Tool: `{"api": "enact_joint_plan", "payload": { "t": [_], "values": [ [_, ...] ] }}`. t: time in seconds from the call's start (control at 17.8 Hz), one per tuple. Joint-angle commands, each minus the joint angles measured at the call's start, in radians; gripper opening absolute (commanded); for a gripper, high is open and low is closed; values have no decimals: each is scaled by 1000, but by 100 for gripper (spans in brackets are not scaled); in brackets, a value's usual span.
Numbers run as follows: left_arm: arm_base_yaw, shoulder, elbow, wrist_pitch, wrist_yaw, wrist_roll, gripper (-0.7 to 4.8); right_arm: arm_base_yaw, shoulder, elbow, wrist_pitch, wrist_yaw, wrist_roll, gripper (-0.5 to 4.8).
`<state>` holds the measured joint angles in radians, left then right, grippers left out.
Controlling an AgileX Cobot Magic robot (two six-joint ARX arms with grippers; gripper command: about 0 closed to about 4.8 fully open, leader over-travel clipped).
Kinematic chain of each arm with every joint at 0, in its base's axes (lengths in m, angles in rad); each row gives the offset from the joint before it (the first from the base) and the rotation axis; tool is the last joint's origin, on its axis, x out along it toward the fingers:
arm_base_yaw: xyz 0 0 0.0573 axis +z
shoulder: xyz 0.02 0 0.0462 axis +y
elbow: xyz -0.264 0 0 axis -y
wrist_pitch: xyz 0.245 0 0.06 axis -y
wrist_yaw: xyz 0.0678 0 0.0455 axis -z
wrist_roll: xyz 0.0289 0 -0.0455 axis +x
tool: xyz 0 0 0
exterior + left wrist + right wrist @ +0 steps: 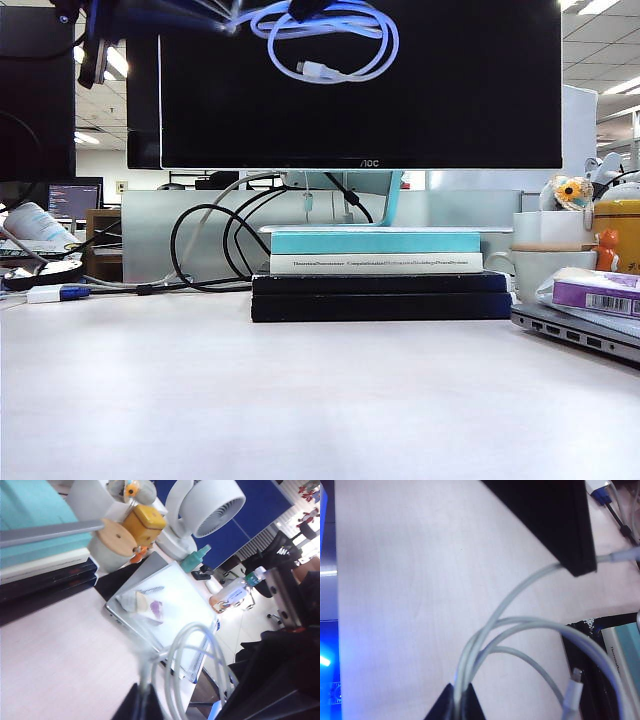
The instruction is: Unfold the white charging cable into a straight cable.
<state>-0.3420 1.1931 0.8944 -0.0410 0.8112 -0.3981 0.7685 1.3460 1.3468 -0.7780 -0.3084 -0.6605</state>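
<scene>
The white charging cable [390, 42] hangs in loose coils high in front of the monitor, held by both grippers. One plug [312, 69] dangles inside the lower loop. At the coil's left side, my left gripper [225, 22] is blurred in the exterior view. In the left wrist view the left gripper [143, 702] is shut on one strand, with loops [171, 665] curving beside it. My right gripper [305, 10] holds the top of the coil. In the right wrist view the right gripper [458, 700] is shut on a few bunched strands [530, 623], and a plug [574, 687] hangs free nearby.
A black monitor [450, 100] stands behind stacked books [375, 265] at the back, with black cables [200, 250] looping to its left. A laptop [580, 330], a mug [540, 265] and toys sit at the right. A white block with a blue tip [55, 293] lies at the left.
</scene>
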Motion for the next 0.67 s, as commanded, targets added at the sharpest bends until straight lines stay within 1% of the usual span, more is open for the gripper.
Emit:
{"api": "enact_joint_plan", "payload": {
  "t": [0.06,0.17,0.22,0.28,0.39,0.51,0.56,0.62,0.67],
  "values": [
    [-1,-1,4,42,25,24,-5,0,-6,4,3,-7,0,-1],
    [-1,-1,3,46,24,31,-5,0,-6,3,2,-7,2,3],
    [-1,-1,4,47,23,49,-5,-1,-5,3,2,1,2,96],
    [-1,-1,3,43,7,81,-5,-3,-6,5,4,26,4,296],
    [-1,-1,3,22,-34,146,-5,-7,-16,5,11,18,3,301],
    [0,-1,3,14,-27,165,-5,-7,-27,5,19,19,6,301],
    [0,-1,3,13,11,189,-5,-7,-30,5,19,36,18,301],
    [-1,-1,3,13,56,192,-5,-7,-31,4,18,48,32,301],
    [-1,-1,3,11,65,192,-5,-7,-31,4,13,48,32,300]
  ]
}}
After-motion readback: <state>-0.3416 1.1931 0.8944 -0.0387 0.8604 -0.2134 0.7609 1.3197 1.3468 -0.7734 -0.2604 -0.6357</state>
